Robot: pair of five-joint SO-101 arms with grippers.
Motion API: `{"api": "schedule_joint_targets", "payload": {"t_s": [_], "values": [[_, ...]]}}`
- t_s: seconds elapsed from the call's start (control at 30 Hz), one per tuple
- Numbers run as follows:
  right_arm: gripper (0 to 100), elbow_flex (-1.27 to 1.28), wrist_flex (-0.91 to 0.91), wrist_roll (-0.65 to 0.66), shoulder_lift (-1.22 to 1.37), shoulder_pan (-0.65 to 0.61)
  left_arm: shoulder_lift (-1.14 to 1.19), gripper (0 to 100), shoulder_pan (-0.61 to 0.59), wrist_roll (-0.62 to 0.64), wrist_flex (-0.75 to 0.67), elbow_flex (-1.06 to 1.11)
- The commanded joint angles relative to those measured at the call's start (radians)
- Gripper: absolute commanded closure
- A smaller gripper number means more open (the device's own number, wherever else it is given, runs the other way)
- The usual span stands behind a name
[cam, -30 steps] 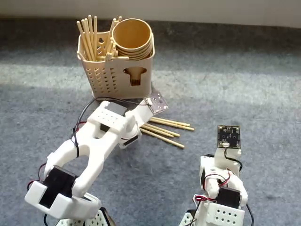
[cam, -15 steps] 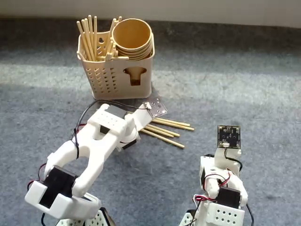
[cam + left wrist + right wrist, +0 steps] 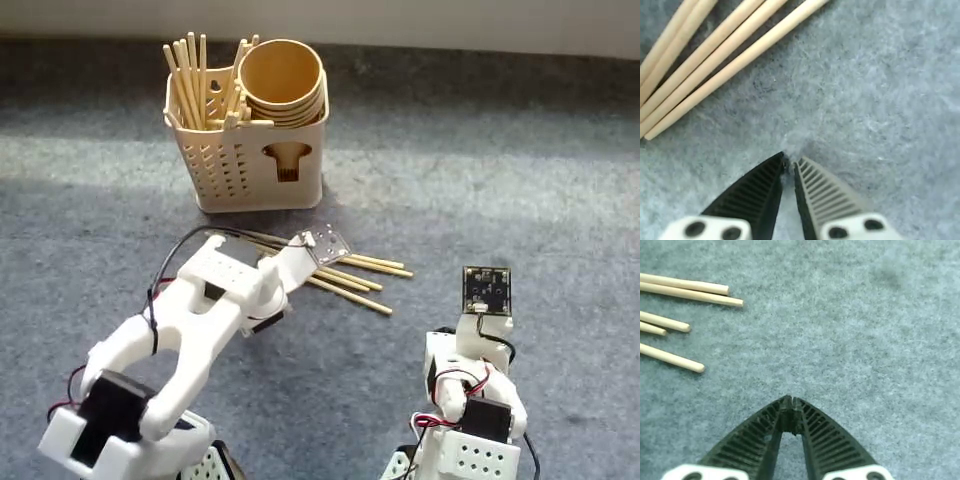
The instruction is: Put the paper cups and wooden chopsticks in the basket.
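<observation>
A cream perforated basket [image 3: 245, 165] stands at the back of the grey carpet, holding stacked paper cups [image 3: 283, 80] and several upright wooden chopsticks [image 3: 190, 80]. Several loose chopsticks [image 3: 350, 275] lie flat on the carpet in front of it. The left arm [image 3: 215, 300] stretches over their near-left ends. My left gripper [image 3: 790, 164] is shut and empty, its tips just above the carpet, a short way from the loose chopsticks [image 3: 715, 65]. At the front right, my right gripper [image 3: 790, 410] is shut with nothing in it, and the chopstick ends [image 3: 695, 297] lie well off to its side.
Grey carpet [image 3: 500, 170] stretches open to the right of the basket and beyond the right arm [image 3: 470, 400]. A pale wall edge runs along the back.
The left arm has drawn back from the basket toward the front left, uncovering more of the loose chopsticks. The right arm has not moved.
</observation>
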Motion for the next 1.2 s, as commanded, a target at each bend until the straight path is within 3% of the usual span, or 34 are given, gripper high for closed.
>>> {"api": "schedule_joint_targets", "payload": {"t_s": [0.0,0.73,1.17], "values": [[98.3,0.119,-0.016,-0.005,-0.001,0.008,-0.111,100,0.021,0.000,-0.005,0.027],[98.3,0.119,-0.016,-0.005,-0.001,0.008,-0.329,100,0.015,0.002,0.028,0.064],[98.3,0.119,-0.016,-0.005,-0.001,0.008,-0.168,100,0.022,0.002,0.118,-0.159]]}}
